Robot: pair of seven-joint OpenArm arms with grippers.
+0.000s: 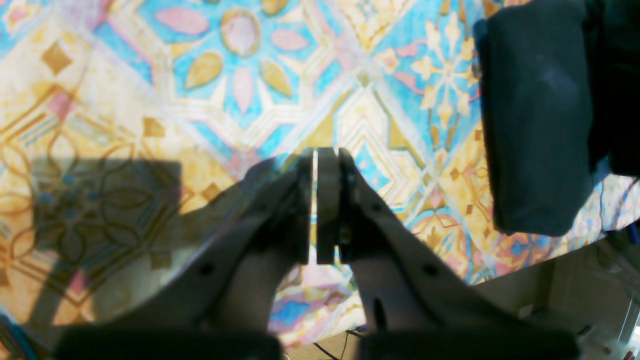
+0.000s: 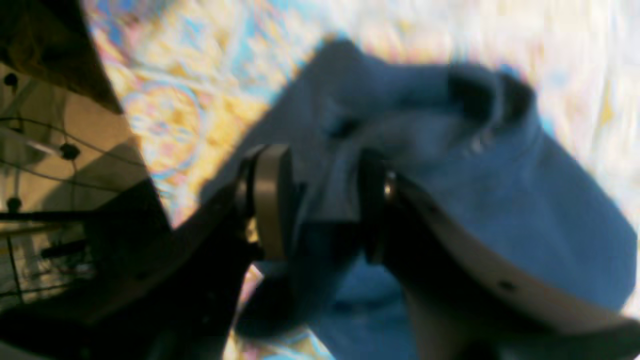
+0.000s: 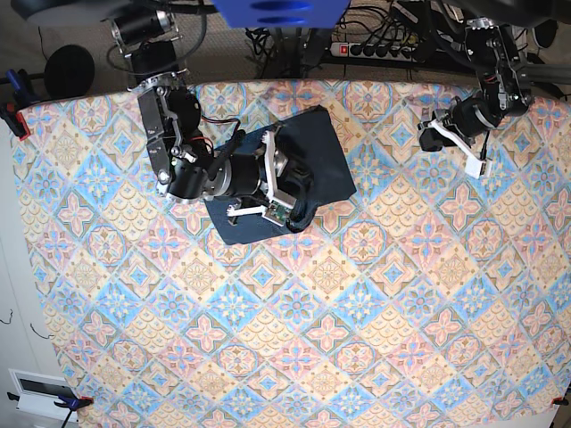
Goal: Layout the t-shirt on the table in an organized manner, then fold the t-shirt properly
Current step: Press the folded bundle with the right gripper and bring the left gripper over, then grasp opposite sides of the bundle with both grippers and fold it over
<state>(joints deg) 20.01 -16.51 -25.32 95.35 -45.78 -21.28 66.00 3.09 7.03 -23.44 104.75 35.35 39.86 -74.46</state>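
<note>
Navy t-shirt [image 3: 303, 165] folded compact near table [image 3: 357, 339] far edge. Right gripper [image 2: 320, 200] jaws parted astride cloth fold, grip unclear. Left gripper [image 1: 320, 210] closed, empty, well apart. Final tidy left.

You see the t-shirt [image 3: 303, 169] as soft, matt navy cloth, creased in loose folds. The table [image 3: 357, 339] wears a matt patterned cloth, smooth and flat. The right gripper [image 3: 277, 183] and left gripper [image 3: 464, 147] show black, smooth plastic fingers on matt black arm housings.
</note>
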